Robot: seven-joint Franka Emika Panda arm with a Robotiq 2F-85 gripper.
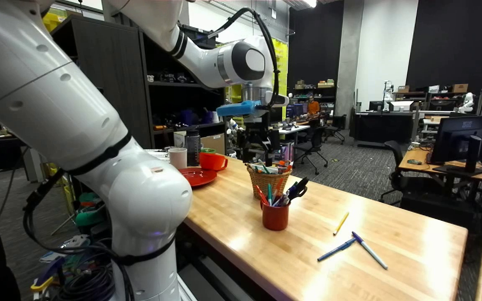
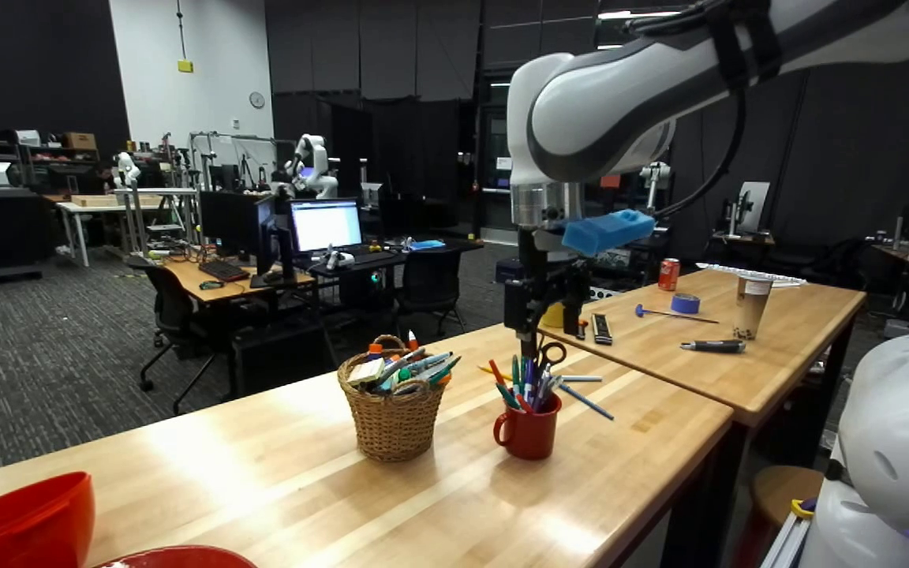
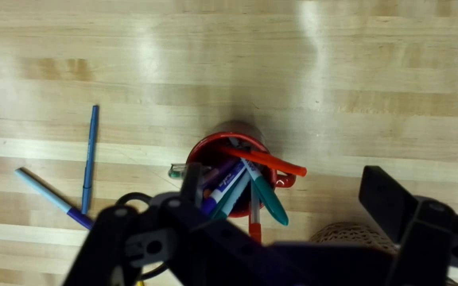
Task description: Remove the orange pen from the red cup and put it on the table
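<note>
The red cup (image 1: 275,217) stands upright on the light wooden table (image 1: 220,209) and also shows in an exterior view (image 2: 529,430). It holds several pens and black-handled scissors (image 2: 553,353). In the wrist view, a bright orange-red stick-like pen (image 3: 272,160) leans over the cup's rim above the handle. Another pen with a clear barrel and orange-red cap (image 3: 255,231) leans out the lower side. I cannot tell for certain which is the orange pen. My gripper (image 3: 286,180) is open and empty, above the cup; its left finger hides part of the cup's contents.
A wicker basket (image 2: 395,418) full of pens stands beside the cup. A yellow pencil (image 1: 341,223), a blue pen (image 1: 336,250) and a white-and-blue marker (image 1: 370,251) lie on the table. An orange-red mug (image 1: 212,161) and red plate (image 1: 197,177) stand beyond the basket.
</note>
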